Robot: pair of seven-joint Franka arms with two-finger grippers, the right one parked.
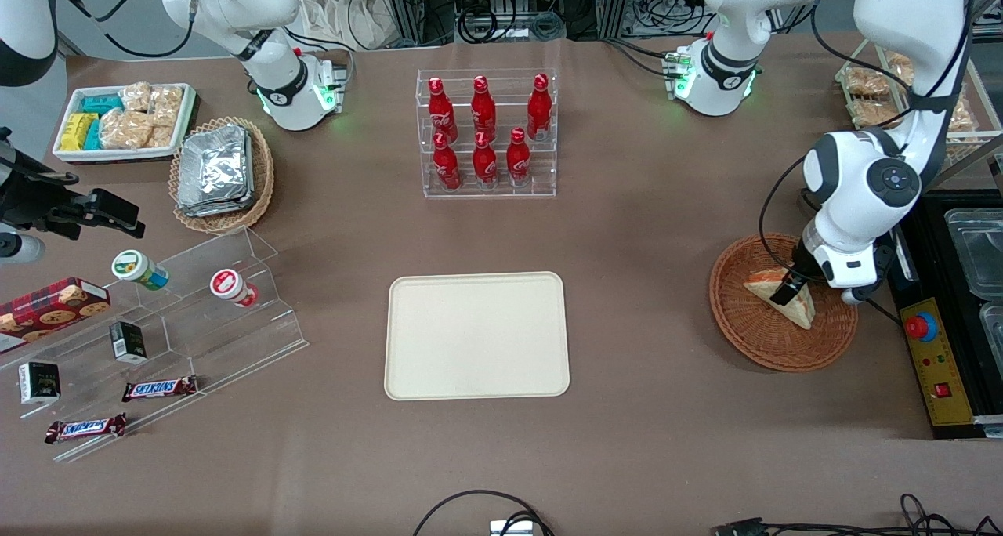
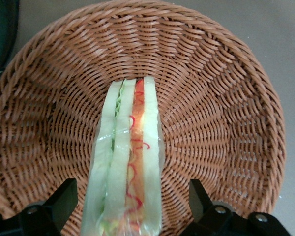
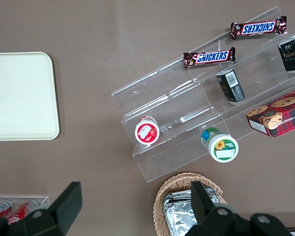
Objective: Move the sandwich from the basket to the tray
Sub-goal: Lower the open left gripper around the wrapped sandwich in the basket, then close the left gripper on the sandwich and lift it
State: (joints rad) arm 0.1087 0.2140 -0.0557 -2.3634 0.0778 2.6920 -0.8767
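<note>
sandwich tray (image 1: 476, 336) lies bare mid-table, well apart from the basket (image 1: 752, 336) at the working arm's end; sandwich (image 1: 791, 305) lies in that basket, not yet lifted. gripper (image 2: 132, 206) is low over it, fingers (image 2: 64, 196) spread either side, not touching; grasp step, i judge: close, then lift. only the wrist view shows that gap and the filling edge-on.

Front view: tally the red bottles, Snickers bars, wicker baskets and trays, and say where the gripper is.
Red bottles: 6
Snickers bars: 2
Wicker baskets: 2
Trays: 2
Total: 12
Gripper: open, straddling the sandwich in the reddish basket.
</note>
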